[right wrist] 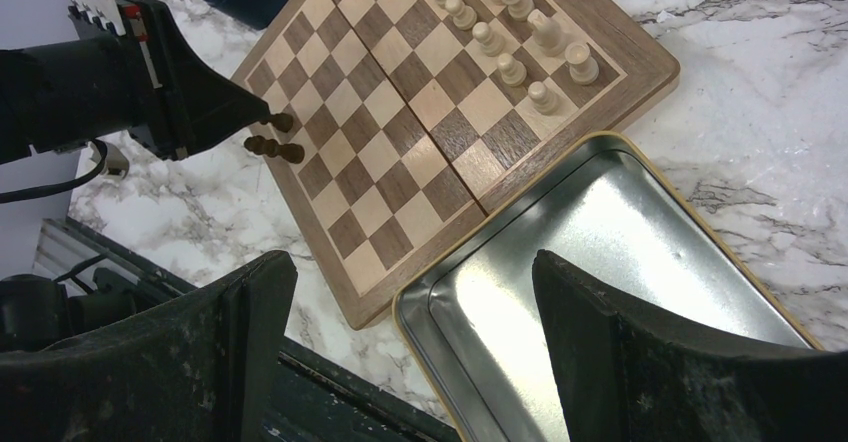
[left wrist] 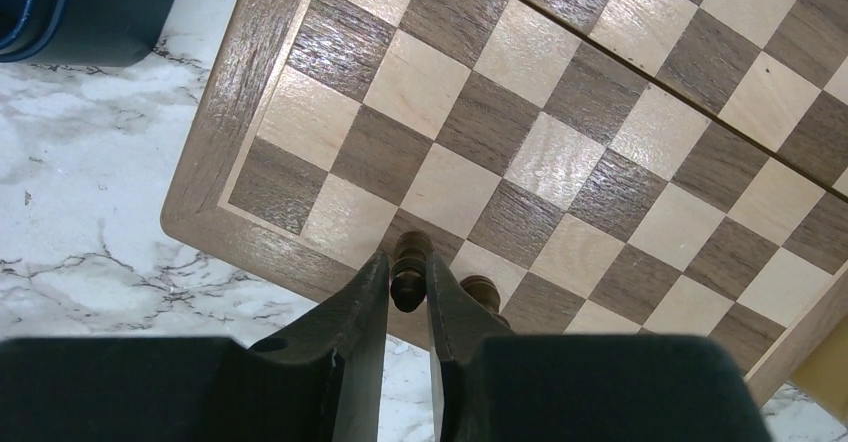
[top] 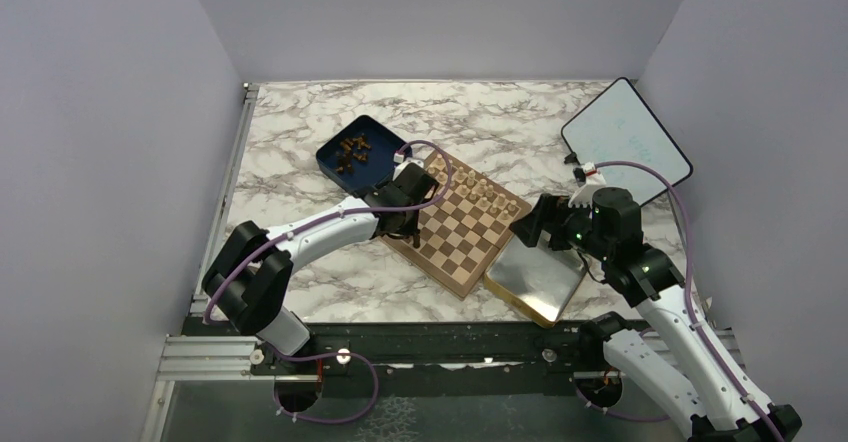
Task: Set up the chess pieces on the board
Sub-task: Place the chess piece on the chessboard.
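Observation:
The board [top: 470,232] lies mid-table, with pale beige chessmen [top: 478,190] along its far side. My left gripper [top: 403,224] is at the board's left edge, shut on a dark brown chess piece [left wrist: 409,270]. The piece is held upright at a dark square in the edge row near a corner; I cannot tell if it touches. Another dark piece [left wrist: 482,290] stands just right of it. More dark pieces [top: 353,148] lie in the dark blue box [top: 375,167]. My right gripper [right wrist: 408,262] is open and empty above the metal tray [right wrist: 620,262].
The gold-rimmed tray [top: 537,282] touches the board's near right side. A white tablet-like panel [top: 625,142] lies at the back right. The blue box [left wrist: 90,12] sits just left of the board's corner. Walls close in on both sides.

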Available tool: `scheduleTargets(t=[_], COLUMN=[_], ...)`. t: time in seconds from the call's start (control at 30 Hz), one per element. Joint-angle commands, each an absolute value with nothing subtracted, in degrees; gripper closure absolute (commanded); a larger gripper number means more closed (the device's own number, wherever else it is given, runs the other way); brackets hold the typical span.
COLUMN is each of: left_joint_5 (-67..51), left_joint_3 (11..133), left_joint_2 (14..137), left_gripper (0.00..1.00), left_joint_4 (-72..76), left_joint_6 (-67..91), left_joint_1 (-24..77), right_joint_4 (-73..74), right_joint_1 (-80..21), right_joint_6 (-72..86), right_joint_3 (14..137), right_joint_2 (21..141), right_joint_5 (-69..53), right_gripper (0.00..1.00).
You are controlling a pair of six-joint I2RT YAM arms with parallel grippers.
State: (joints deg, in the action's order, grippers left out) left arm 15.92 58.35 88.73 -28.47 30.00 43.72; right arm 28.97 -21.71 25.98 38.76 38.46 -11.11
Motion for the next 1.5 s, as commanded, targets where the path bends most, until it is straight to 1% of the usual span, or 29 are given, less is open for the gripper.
scheduleTargets(t=[0.0,0.3,0.47,0.6,0.83,1.0,1.2,1.47], left_joint_5=[17.1,18.2,18.6,19.2,20.4,24.5,27.0,24.1], left_joint_3=[60.1,61.0,61.5,62.3,64.6,68.8,73.8,78.5], left_joint_2=[89.4,90.3,90.4,90.1,88.6,88.8,90.4,94.5], left_gripper=[0.79,0.79,0.75,0.67,0.6,0.57,0.57,0.58], left_joint_4=[-29.4,-30.3,-30.7,-31.2,-31.8,-33.2,-33.2,-29.9], left_joint_6=[30.2,30.1,30.0,29.9,29.7,27.4,24.1,18.8], left_joint_1=[44.3,44.6,44.7,44.7,44.7,43.9,39.2,25.2], right_joint_4=[27.6,27.8,27.9,27.8,27.8,27.8,27.7,27.5], right_joint_1=[-22.1,-22.1,-22.1,-22.1,-22.1,-22.1,-22.1,-22.1], right_joint_6=[26.3,26.4,26.4,26.3,26.1,25.8,26.1,26.3], right_joint_3=[38.2,38.2,38.1,38.1,38.3,38.2,38.2,38.1], right_joint_2=[37.9,37.7,37.6,37.7,37.8,37.9,38.0,38.0], right_joint_5=[-11.0,-10.8,-11.0,-10.9,-11.3,-11.4,-11.7,-12.0], right_gripper=[0.06,0.06,0.06,0.06,0.06,0.06,0.06,0.06])
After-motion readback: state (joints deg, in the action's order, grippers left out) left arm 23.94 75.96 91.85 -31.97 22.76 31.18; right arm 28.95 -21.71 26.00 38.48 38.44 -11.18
